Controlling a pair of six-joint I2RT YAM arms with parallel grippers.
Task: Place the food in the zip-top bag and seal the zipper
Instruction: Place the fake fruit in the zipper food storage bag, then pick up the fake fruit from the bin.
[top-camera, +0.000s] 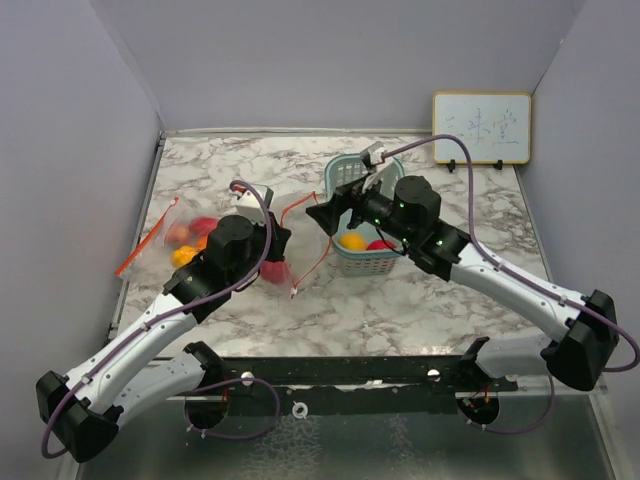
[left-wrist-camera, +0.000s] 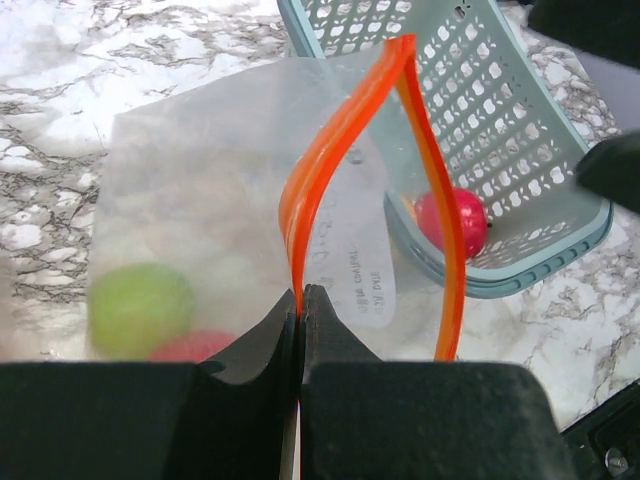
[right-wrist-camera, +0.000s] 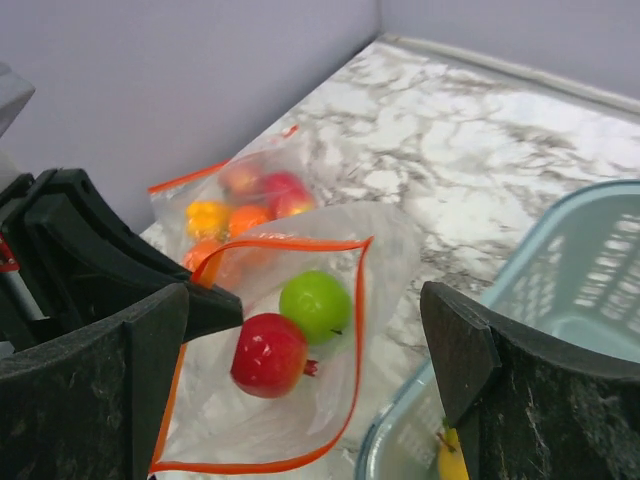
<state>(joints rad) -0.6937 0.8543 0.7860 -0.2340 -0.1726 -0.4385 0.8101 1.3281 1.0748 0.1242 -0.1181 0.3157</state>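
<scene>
A red fruit (right-wrist-camera: 268, 352) and a green fruit (right-wrist-camera: 315, 305) lie inside the bag (right-wrist-camera: 390, 250), ahead of the right gripper (right-wrist-camera: 325, 305), whose jaws stand wide apart and hold nothing. The left gripper (left-wrist-camera: 300, 300) is clamped tight on the bag's orange zipper (left-wrist-camera: 320, 170), holding the mouth open. Beside the right gripper's right finger, the basket (right-wrist-camera: 590, 260) holds a yellow fruit (right-wrist-camera: 452, 462) and a pink-red fruit (left-wrist-camera: 452, 222). A second, filled bag (right-wrist-camera: 240, 190) lies beyond.

Soft, even light, apparently from overhead; shadows on the white marble-patterned tabletop (top-camera: 450, 290) are faint. In the left wrist view the small glossy green toy fruit (left-wrist-camera: 140, 308) is blurred behind the clear orange-zippered plastic bag (left-wrist-camera: 200, 180).
</scene>
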